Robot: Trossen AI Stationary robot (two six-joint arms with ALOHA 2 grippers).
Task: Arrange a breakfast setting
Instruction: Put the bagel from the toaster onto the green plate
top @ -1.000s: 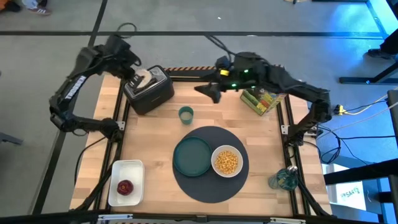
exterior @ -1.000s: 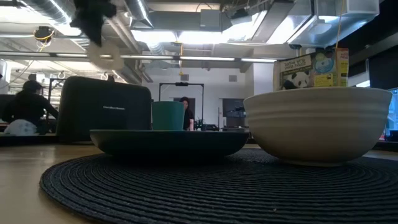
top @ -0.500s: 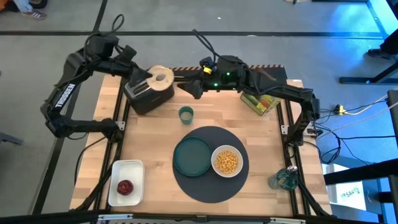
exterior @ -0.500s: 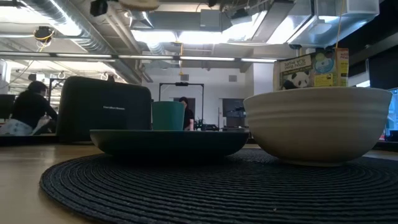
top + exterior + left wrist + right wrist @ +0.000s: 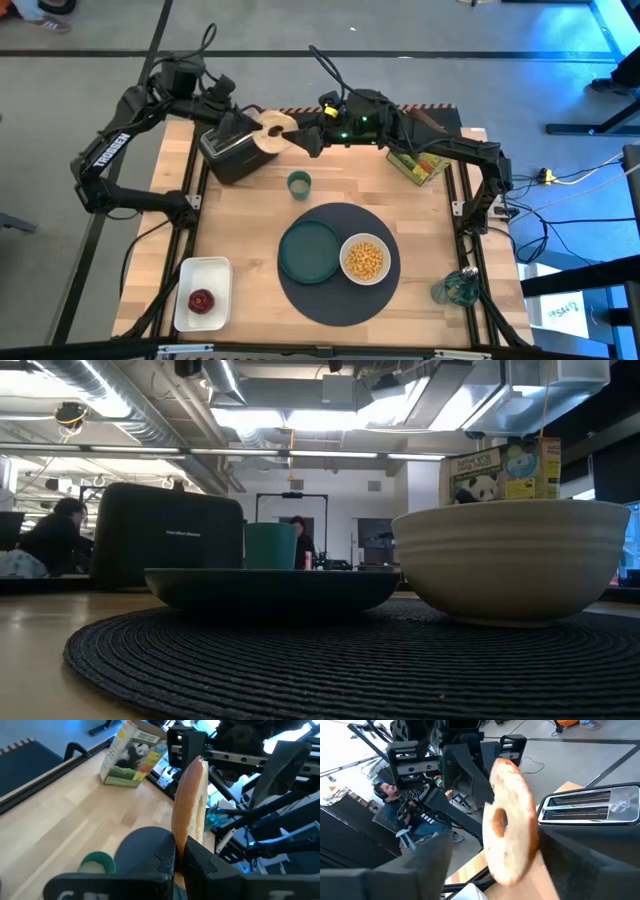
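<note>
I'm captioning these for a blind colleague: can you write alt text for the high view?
Seen from above, the left pincer holds a bagel beside the black toaster, with the right pincer close by. Nearer, a dark mat holds a teal plate and a cereal bowl.

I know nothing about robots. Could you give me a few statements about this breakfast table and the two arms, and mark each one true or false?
1. The left gripper is pinching the bagel on edge. True.
2. The teal plate has the bagel lying on it. False: the plate is bare; the bagel is up beside the black toaster.
3. The white bowl holds yellow cereal. True.
4. The red fruit sits on the dark round mat. False: it lies in the white tray off the mat.
5. The small green cup stands on the mat. False: it stands on bare wood beyond it.
</note>
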